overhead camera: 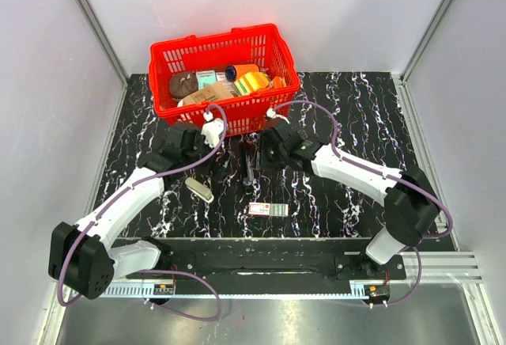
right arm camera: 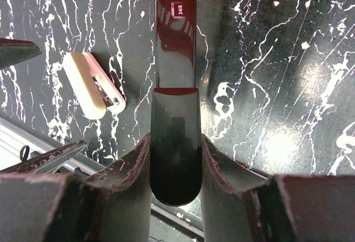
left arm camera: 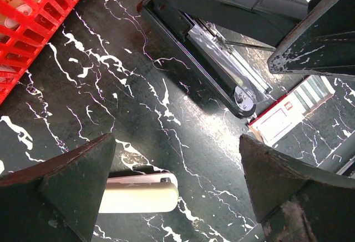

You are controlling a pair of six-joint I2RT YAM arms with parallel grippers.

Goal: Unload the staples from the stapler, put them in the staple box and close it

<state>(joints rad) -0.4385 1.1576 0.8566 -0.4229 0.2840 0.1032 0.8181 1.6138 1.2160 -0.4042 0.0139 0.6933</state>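
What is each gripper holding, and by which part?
The right gripper clamps the stapler by its top arm's black end; the left gripper holds nothing.

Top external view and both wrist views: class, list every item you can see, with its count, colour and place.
table: one, black with white marbling, under everything
basket: one, red plastic, back of table
packets: several, mixed colours, inside basket
stapler: one, dark red and black, hinged open, table centre
staple box: one, red and white, nearer the arm bases than the stapler
cream tool: one, type unclear, left of stapler
left gripper: one, black, open above table
right gripper: one, black, shut on stapler's upper arm
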